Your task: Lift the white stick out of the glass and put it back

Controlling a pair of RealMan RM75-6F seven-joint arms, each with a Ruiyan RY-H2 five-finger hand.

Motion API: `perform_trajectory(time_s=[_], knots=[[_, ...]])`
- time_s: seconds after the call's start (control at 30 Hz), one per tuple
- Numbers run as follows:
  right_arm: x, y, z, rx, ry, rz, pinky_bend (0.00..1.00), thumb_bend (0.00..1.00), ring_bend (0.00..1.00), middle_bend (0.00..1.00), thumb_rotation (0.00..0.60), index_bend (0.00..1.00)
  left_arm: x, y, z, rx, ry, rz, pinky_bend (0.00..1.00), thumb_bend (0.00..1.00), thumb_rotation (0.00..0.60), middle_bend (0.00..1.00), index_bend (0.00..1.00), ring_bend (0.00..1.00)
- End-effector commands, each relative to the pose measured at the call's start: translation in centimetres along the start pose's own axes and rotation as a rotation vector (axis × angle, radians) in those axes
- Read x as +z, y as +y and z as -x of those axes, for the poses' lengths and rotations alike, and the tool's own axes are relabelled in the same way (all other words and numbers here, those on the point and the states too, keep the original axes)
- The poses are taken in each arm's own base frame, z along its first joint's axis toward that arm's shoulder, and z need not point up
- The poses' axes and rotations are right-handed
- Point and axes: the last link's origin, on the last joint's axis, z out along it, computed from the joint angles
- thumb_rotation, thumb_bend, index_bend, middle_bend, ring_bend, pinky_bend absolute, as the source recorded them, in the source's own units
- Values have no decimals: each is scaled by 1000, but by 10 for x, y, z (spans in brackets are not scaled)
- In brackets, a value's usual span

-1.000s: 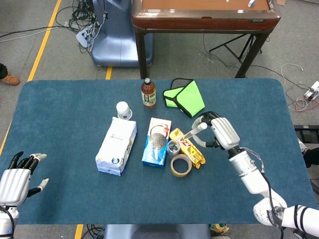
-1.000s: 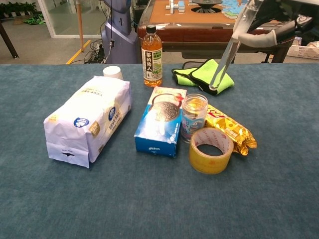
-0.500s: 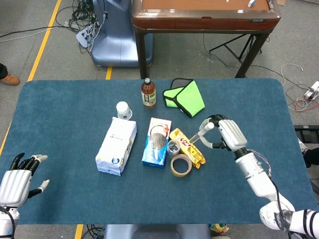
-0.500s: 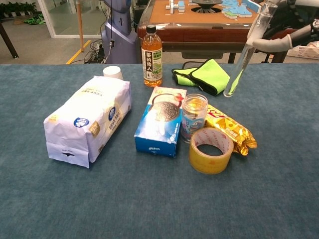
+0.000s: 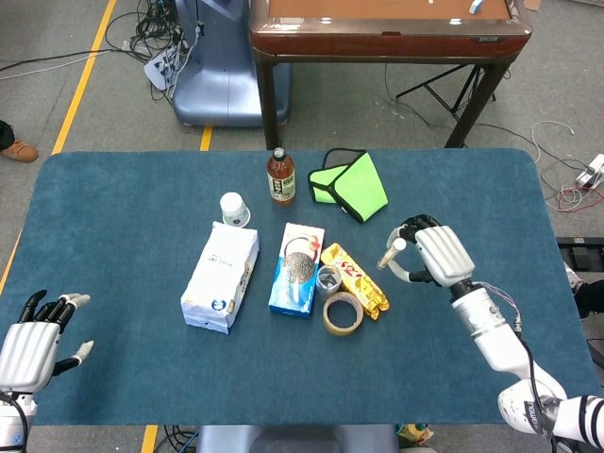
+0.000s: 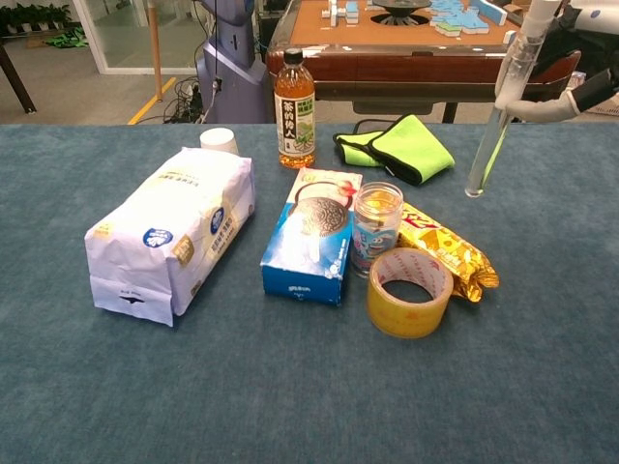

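Note:
The white stick (image 6: 500, 106) hangs clear of the table, nearly upright, with its lower end right of the glass. My right hand (image 5: 436, 257) grips the stick (image 5: 391, 253) near its top; one of its fingers (image 6: 556, 108) curls around it in the chest view. The small glass jar (image 6: 377, 224) stands with nothing in it between the blue box and the gold snack pack, also seen as the glass (image 5: 328, 279) from the head view. My left hand (image 5: 33, 344) hovers at the table's near left corner, fingers apart, holding nothing.
A tape roll (image 6: 411, 292) lies in front of the glass, and a gold snack pack (image 6: 447, 249) to its right. A blue cookie box (image 6: 312, 235) and white bag (image 6: 172, 230) lie left. A tea bottle (image 6: 294, 97), white cup (image 6: 219, 141) and green cloth (image 6: 401, 145) sit behind.
My right hand has carried the stick to the right, away from the glass, and the stick now stands more upright. The left hand has stayed put.

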Motion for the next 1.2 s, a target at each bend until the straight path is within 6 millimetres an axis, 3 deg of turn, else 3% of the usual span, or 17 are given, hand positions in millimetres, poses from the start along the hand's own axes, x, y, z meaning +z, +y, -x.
perform_trajectory(time_s=[0.03, 0.33, 0.43, 0.63, 0.77, 0.9, 1.07, 1.2], knots=[[-2, 0, 1, 45, -8, 22, 192, 494, 268, 490, 600, 669, 0, 0, 0, 1, 0, 0, 79, 239, 600, 253, 249, 296], [-3, -9, 6, 366, -67, -21, 192, 494, 268, 490, 600, 669, -1, 0, -1, 1, 2, -2, 80, 239, 600, 253, 249, 296], [-4, -4, 6, 342, -77, -27, 192, 494, 268, 490, 600, 669, -1, -1, -1, 3, 0, -3, 79, 239, 600, 253, 249, 296], [-5, 11, -1, 95, -22, 1, 192, 493, 268, 491, 600, 671, 0, 0, 0, 3, -2, -2, 80, 239, 600, 253, 249, 296], [-5, 12, -2, 31, 15, 24, 192, 494, 268, 492, 600, 675, 1, 0, 0, 4, -3, -1, 80, 238, 600, 253, 249, 296], [-6, 6, 0, 88, 2, 23, 192, 493, 268, 492, 600, 676, 1, 0, 1, 3, -6, -1, 80, 238, 600, 253, 249, 296], [-6, -8, 2, 300, -48, -17, 192, 494, 268, 492, 600, 676, 1, -1, 1, 3, -6, -3, 79, 239, 600, 253, 248, 296], [-5, -8, 1, 336, -44, -37, 192, 494, 268, 493, 600, 676, 0, -1, 0, 3, -5, -5, 80, 238, 600, 253, 249, 296]])
